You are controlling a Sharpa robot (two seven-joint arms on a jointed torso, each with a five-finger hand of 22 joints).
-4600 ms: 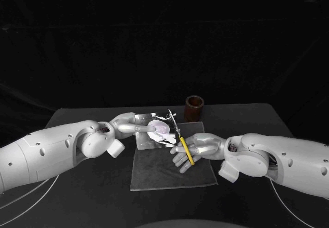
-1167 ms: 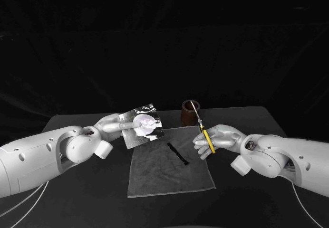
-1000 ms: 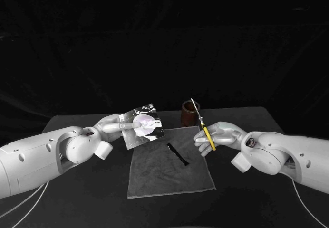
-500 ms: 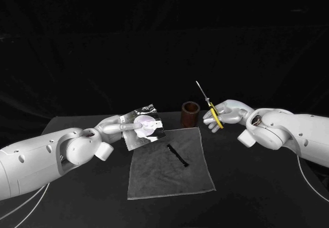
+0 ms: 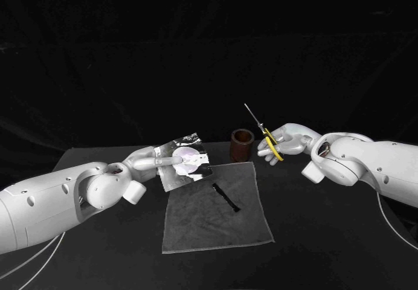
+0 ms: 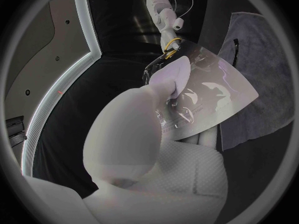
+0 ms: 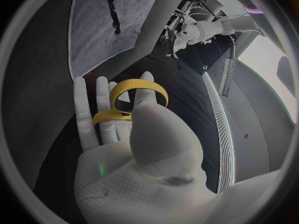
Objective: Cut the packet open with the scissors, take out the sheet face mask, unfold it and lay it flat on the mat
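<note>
Above the far left corner of the flat grey woven cloth mat (image 5: pixel 218 223), the left hand (image 5: pixel 150 161) pinches the crinkled, mirror-bright silver foil packet (image 5: pixel 185 158) between thumb and fingers, holding it tilted in the air. Just right of the upright brown cylindrical holder (image 5: pixel 241 145), the right hand (image 5: pixel 292 140) is raised off the table. Its fingers are hooked through the yellow loop handles of the thin steel scissors (image 5: pixel 264 134), whose blades lie together as one line pointing up and away. A slim black strip (image 5: pixel 226 197) lies slanted on the mat's far half, apart from both hands. The holder stands just beyond the mat's far right corner. The matte black table (image 5: pixel 322 232) spreads wide on both sides of the mat's straight edges.
</note>
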